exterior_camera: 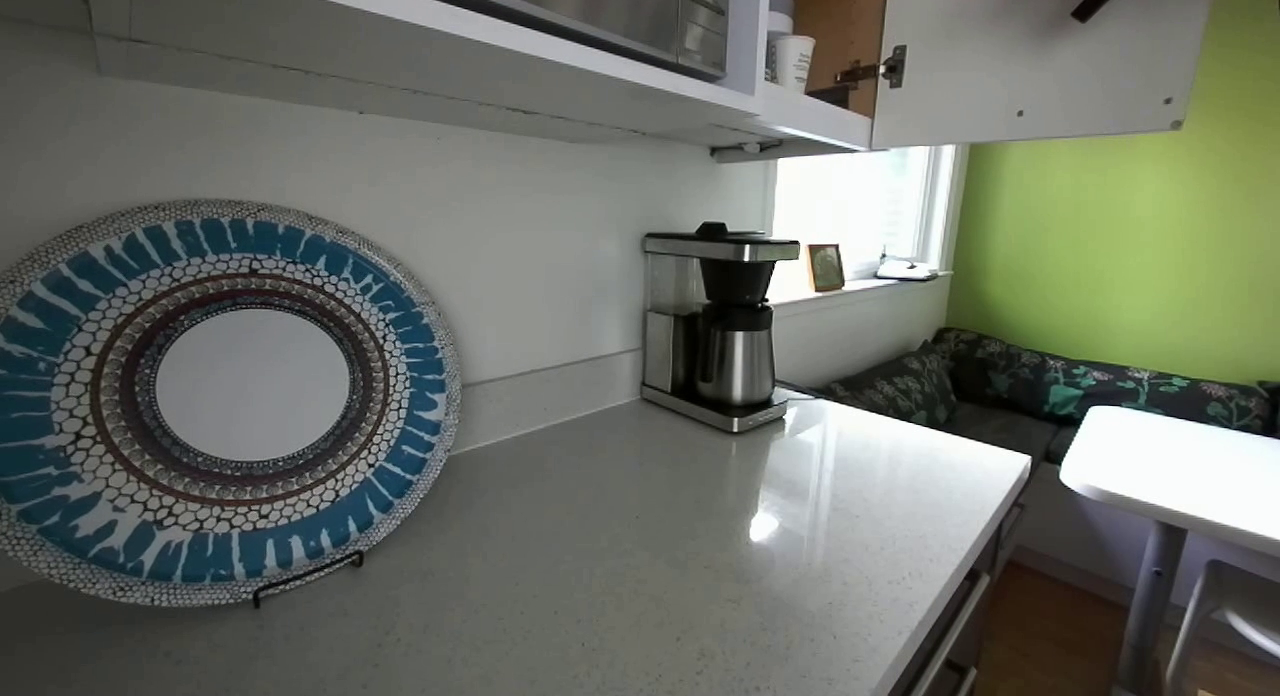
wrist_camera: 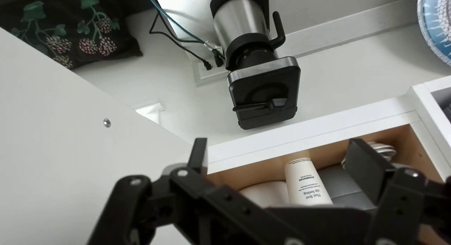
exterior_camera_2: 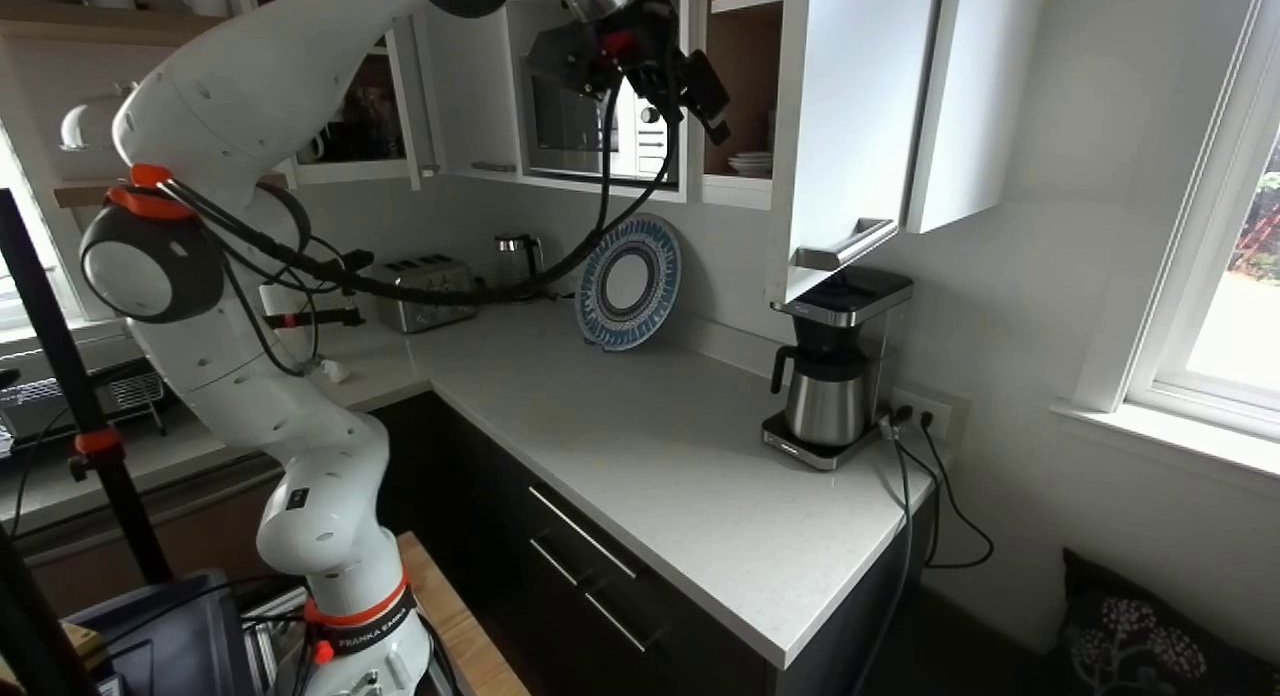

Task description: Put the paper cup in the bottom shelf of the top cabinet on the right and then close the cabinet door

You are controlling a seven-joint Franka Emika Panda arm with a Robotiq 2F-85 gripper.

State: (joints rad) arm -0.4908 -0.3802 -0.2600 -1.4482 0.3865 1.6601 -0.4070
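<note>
Wrist view: the Starbucks paper cup (wrist_camera: 306,181) stands on the bottom shelf (wrist_camera: 246,174) of the top cabinet (wrist_camera: 299,137); in an exterior view I see it upright, just inside the front edge. My gripper (wrist_camera: 282,164) is spread wide and empty; the cup shows through the gap between my fingers (wrist_camera: 199,155), apart from them. Just beside the cup are a pale rounded vessel (wrist_camera: 262,194) and something grey (wrist_camera: 336,178) I cannot identify, then stacked white dishes (wrist_camera: 384,148), partly hidden. To the cup's side, on its hinge (exterior_camera: 893,66), the cabinet door (exterior_camera: 1030,66) stands open, my fingertips in front of its inner face. Past the white partition (exterior_camera: 745,36) next to the cup is the microwave (exterior_camera_2: 570,126). Below the cup, the black-and-steel coffee maker (exterior_camera: 735,321) stands on the speckled countertop (exterior_camera: 600,536). Well apart from the cup, a blue-patterned round plate (exterior_camera: 250,386) leans on a wire stand (exterior_camera: 310,576), and a toaster (exterior_camera_2: 425,276) stands farther off.
</note>
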